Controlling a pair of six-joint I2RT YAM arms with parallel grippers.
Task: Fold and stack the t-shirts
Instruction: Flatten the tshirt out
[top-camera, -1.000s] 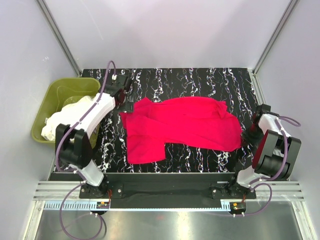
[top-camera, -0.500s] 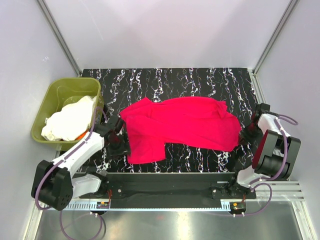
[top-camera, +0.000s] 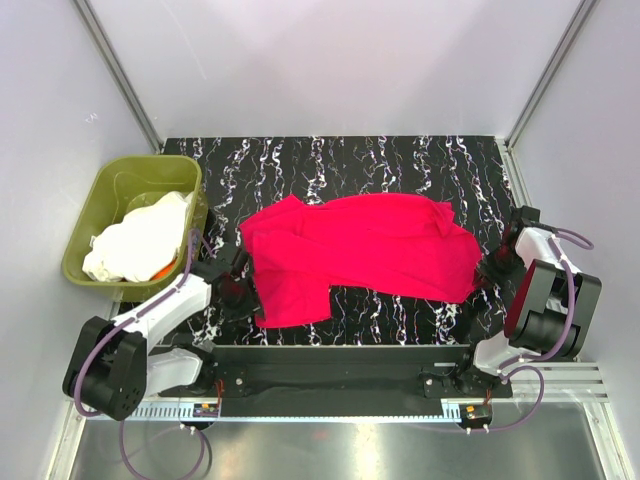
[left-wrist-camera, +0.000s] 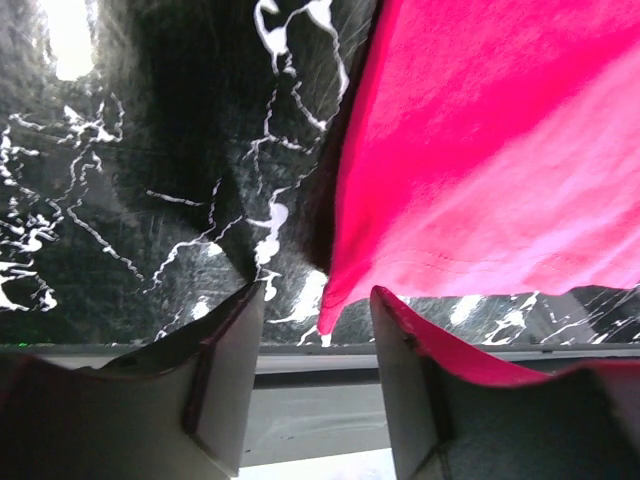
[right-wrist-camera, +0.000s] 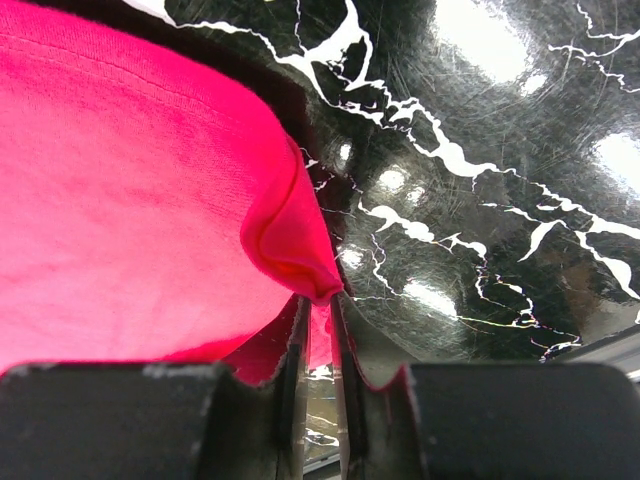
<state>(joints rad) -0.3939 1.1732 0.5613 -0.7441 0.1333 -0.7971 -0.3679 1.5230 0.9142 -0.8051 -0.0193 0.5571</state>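
We line up two corners of the crimson t-shirt for a first fold.

The crimson t-shirt (top-camera: 365, 250) lies rumpled across the middle of the glossy, white-veined black tabletop (top-camera: 400, 160), and the white shirts (top-camera: 135, 240) sit heaped in the olive tub (top-camera: 108, 178). Our right gripper (right-wrist-camera: 320, 320) is pinched narrow on a soft, bunched edge of the knit. Our left gripper (left-wrist-camera: 318, 300) stands wide, one jaw on each side of the stitched hem corner. We judge it should sink low and close squarely on that hem before both arms lift together.
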